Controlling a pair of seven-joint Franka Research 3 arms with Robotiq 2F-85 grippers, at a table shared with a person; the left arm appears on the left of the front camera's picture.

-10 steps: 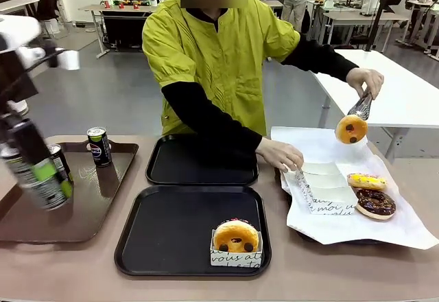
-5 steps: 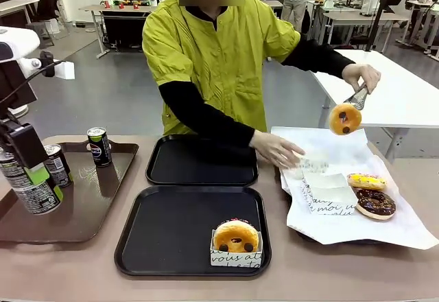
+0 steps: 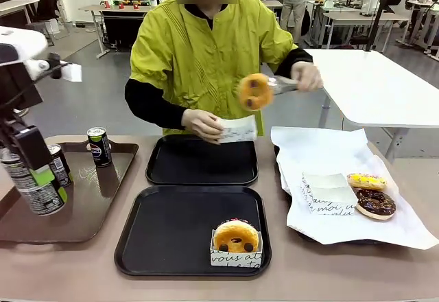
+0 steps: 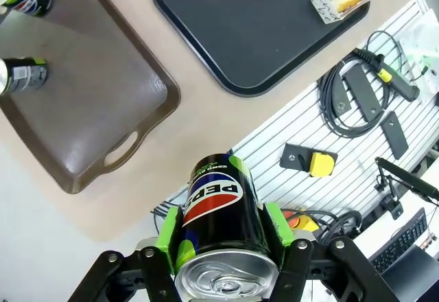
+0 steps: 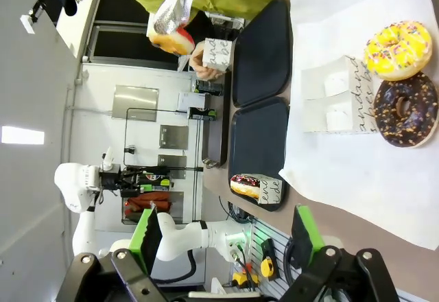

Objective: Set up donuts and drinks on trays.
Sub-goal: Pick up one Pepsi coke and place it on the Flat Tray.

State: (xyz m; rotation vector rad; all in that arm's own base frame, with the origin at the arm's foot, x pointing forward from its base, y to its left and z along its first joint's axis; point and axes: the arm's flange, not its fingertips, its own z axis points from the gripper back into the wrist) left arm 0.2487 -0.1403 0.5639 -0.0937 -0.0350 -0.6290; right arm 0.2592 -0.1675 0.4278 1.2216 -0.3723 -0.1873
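One donut (image 3: 236,237) sits in the near tray (image 3: 171,240), at its near right corner. The far tray (image 3: 199,165) is bare, and neither has a drink. The left gripper (image 4: 223,233) is clamped on a can (image 3: 27,191), lifted by the brown tray (image 3: 89,206), where two cans (image 3: 99,145) wait. The right gripper (image 5: 226,237) gapes, empty. The person's second donut (image 3: 254,91) and holder (image 3: 238,130) have moved left, over the far tray.

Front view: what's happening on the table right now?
The left claw grips a Pepsi can, lifted beside the brown tray. The person holds a glazed donut in tongs over a paper holder in the other hand, above the far black tray. One donut sits on the near black tray. The right claw hangs open, empty.
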